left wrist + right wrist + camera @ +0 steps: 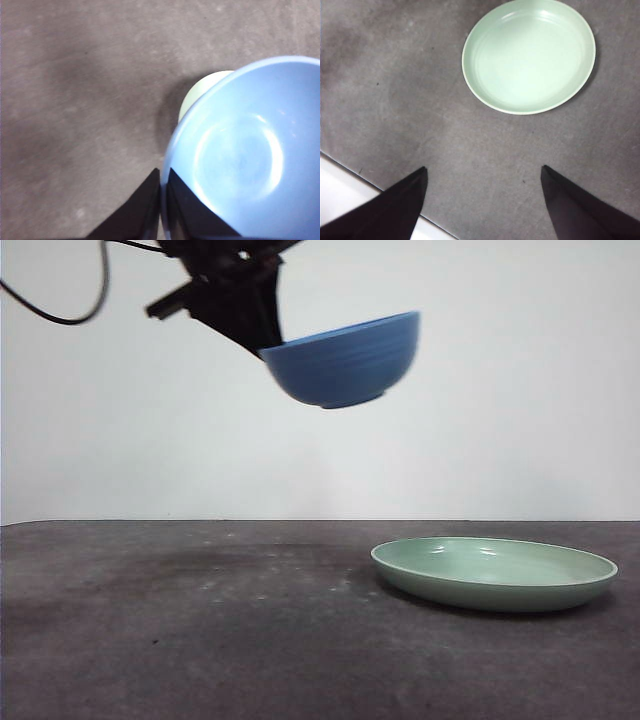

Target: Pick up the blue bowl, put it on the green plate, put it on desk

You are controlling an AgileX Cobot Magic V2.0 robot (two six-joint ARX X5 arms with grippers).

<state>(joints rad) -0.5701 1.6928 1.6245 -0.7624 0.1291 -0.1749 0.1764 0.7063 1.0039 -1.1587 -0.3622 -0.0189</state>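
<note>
Left gripper (pixel 262 340) holds the blue bowl (pixel 345 360) in the air, high above the desk (pixel 180 630), coming in from the upper left of the front view. Its 2 jaws are pinched narrow on the bowl's left rim, 1 inside and 1 outside the wall, clear in the left wrist view where the gripper (pixel 162 197) clamps the bowl (pixel 250 160) edge. Bowl is tilted, left rim low and right rim high, open side up, nothing visible inside it. Green plate (pixel 494 573) sits flat on the desk at the right, below the bowl and a bit to the right of it, well apart from it, nothing on it. In the left wrist view only a pale sliver of the plate (pixel 200 92) shows past the bowl rim. Right gripper (pixel 482 200) hangs over the desk with jaws spread wide, gripping nothing; plate (pixel 528 55) lies beyond its tips, not touched. A black cable (pixel 60 305) loops at the top left.
</note>
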